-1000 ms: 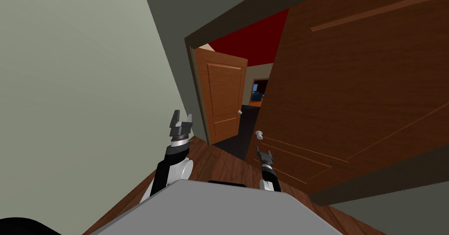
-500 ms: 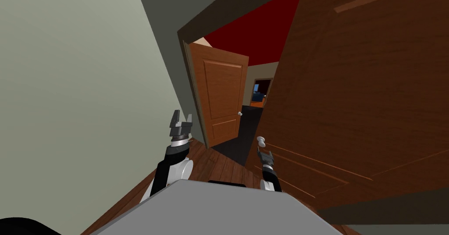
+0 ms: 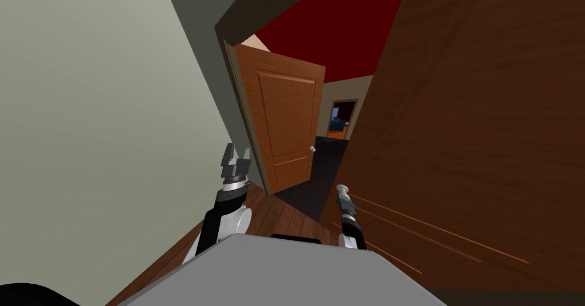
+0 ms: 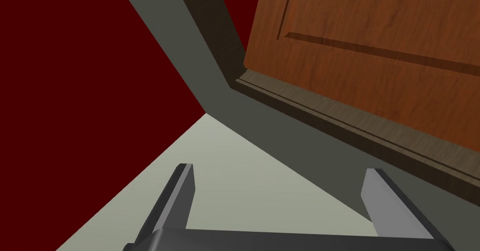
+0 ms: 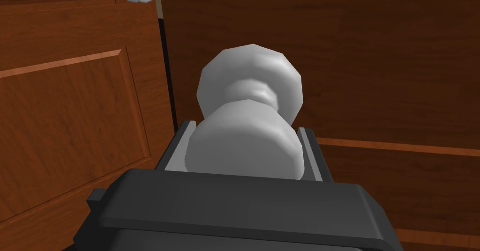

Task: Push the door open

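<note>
The right gripper (image 5: 243,132) is nearer: its jaws clamp the pale grey round knob (image 5: 248,98), whose stem runs straight ahead into the dark brown panelled wooden door (image 3: 468,148). The door, long axis upright, stands ajar, knob edge angled away ahead (hinges probably off right). The left gripper (image 3: 235,158) hovers apart, jaws wide.

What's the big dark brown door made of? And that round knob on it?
The door looks like wood: dark brown with streaky grain lines, not shiny. The knob is plain pale grey and dull; metal or plastic, I can't tell.
</note>
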You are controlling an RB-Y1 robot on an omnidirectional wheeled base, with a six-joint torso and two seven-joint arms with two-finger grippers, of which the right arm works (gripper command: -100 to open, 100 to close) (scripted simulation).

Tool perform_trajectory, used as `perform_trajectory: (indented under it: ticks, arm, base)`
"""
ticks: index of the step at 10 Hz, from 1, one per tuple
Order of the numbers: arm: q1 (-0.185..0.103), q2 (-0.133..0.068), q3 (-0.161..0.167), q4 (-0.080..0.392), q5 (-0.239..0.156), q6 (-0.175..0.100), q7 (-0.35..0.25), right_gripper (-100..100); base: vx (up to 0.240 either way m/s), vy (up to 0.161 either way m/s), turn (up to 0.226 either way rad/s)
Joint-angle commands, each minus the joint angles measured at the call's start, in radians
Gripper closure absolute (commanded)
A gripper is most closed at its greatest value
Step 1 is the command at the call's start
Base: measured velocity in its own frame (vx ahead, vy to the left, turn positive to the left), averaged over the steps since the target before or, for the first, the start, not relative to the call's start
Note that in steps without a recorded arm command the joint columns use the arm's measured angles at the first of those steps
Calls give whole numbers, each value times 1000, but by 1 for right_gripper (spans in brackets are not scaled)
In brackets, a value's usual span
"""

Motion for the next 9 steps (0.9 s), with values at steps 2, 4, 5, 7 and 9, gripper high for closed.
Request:
perform_trajectory:
  ticks: [2,4,5,7,9]
  arm:
    - [1,-1,-1,0,0,0,0,100]
    - [1,-1,-1,0,0,0,0,100]
    - [1,-1,-1,0,0,0,0,100]
    - [-13,-3,-24,7,-13,-4,17,100]
    - [-21,-2,-44,14,-25,-11,34,100]
  base:
    - [-20,9,4]
    - [0,0,0]
    - [0,0,0]
    - [121,-12,13]
    - [178,-42,11]
